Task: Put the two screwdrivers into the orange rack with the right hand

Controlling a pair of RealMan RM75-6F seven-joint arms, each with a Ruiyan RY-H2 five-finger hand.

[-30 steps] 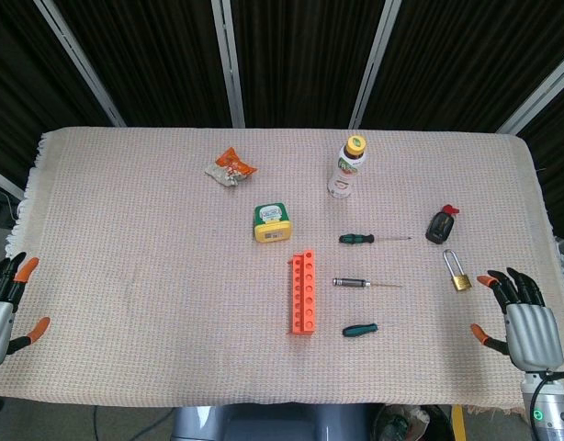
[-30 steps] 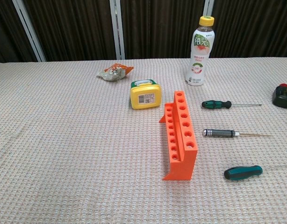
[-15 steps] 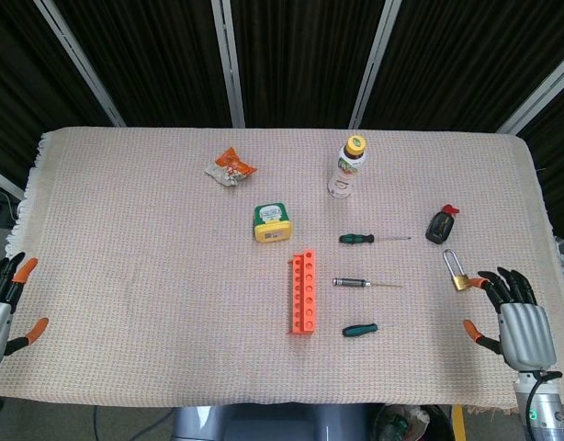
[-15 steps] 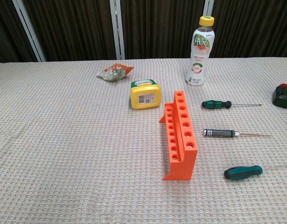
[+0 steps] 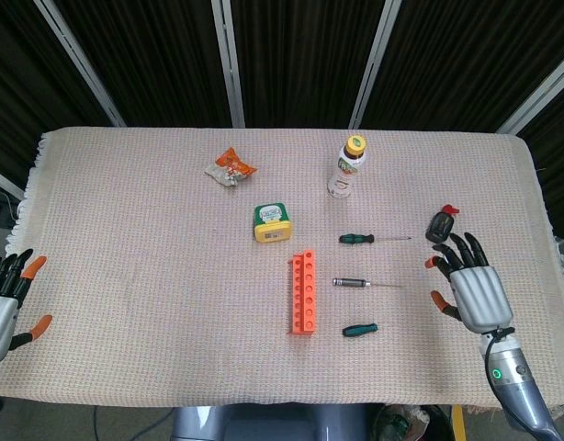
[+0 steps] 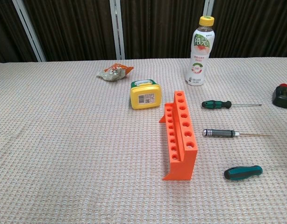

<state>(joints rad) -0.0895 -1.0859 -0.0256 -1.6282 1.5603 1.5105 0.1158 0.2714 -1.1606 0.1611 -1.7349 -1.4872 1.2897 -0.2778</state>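
Observation:
The orange rack (image 5: 303,294) (image 6: 181,135) stands mid-table, its rows of holes empty. To its right lie a green-handled screwdriver (image 5: 360,239) (image 6: 217,104), a slim dark-handled screwdriver (image 5: 354,283) (image 6: 220,133) and a short teal-handled one (image 5: 360,329) (image 6: 243,172). My right hand (image 5: 470,289) hovers open, fingers spread, to the right of the screwdrivers and apart from them; it holds nothing. At the table's left front edge my left hand (image 5: 2,303) is open too. Neither hand shows in the chest view.
A drink bottle (image 5: 347,167) (image 6: 199,52) stands behind the screwdrivers. A yellow tub and a crumpled snack wrapper (image 5: 231,168) (image 6: 114,72) lie behind the rack. A black and red object (image 5: 440,224) (image 6: 283,95) sits just beyond my right hand.
My right hand has moved from the right front corner up and to the left, and now covers the brass padlock that showed before. The left hand has barely shifted.

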